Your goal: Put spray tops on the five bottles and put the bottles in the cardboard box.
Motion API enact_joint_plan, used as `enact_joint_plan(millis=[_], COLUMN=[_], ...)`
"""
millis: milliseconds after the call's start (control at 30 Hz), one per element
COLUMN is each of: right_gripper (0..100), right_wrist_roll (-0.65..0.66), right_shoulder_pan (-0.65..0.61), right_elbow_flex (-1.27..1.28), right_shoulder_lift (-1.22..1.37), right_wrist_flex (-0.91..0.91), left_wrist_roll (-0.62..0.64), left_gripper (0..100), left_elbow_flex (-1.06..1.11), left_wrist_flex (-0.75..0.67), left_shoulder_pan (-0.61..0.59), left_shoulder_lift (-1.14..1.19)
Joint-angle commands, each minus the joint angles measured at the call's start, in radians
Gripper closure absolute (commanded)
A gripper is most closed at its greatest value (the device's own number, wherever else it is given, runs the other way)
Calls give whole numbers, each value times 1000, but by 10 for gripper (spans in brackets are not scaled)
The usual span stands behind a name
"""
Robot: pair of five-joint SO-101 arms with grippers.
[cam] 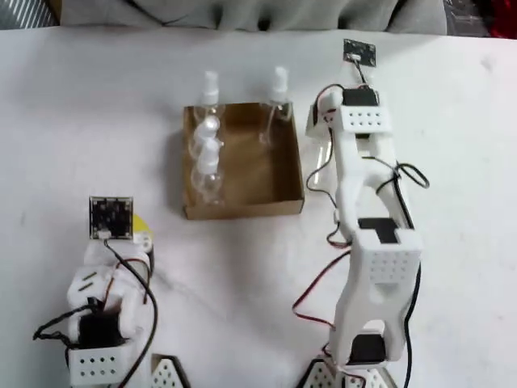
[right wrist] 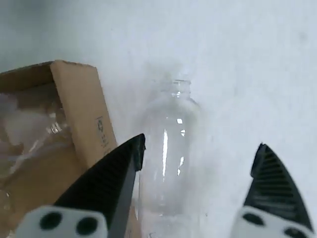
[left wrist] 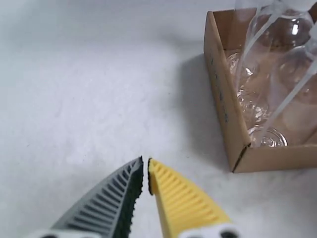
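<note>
R claw point(right wrist: 200, 144) is spread wide, black fingers well apart, w/ a clear bottle point(right wrist: 171, 144) btwn them. I can't see either finger touching it, so the claw has hold of nothing. The bottle has a bare open neck and is just beside the right outer wall of the cardboard box point(right wrist: 89, 109). I can't tell if it's upright or lying down.

On the high cam the box is mid-worktop, toward the far edge, w/ several capped bottles point(cam: 208, 149) inside. Most are along the box's left wall and one is by its far right corner. I can't make out the exact count.

L claw point(left wrist: 145, 164) is closed, grey and yellow tips together, nothing in it. It's over bare white worktop point(left wrist: 74, 99) near the near left corner, apart from the box.
</note>
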Motion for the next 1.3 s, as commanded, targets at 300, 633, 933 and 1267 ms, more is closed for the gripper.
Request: enact_joint_plan(millis=[300, 633, 933, 1267], right_gripper=[722, 966, 976, 976], right_wrist_roll=[-11, 23, 210, 261], right_shoulder_pan=[-24, 65, 122, 216], right_elbow_flex=[-161, -253, -496, -494], right_shoulder_lift=[124, 130, 128, -18], right_wrist_flex=[35, 97, 421, 504], left_wrist_roll=[-11, -11, -11, -11], left_gripper=[980, 980, 980, 980], left_elbow_flex=[-2, -2, -2, -2], left_wrist_flex=[-12, -12, -12, -12], left_shoulder_pan=[-10, -10, -10, -12], left_shoulder_lift=[-8, -8, -8, -8])
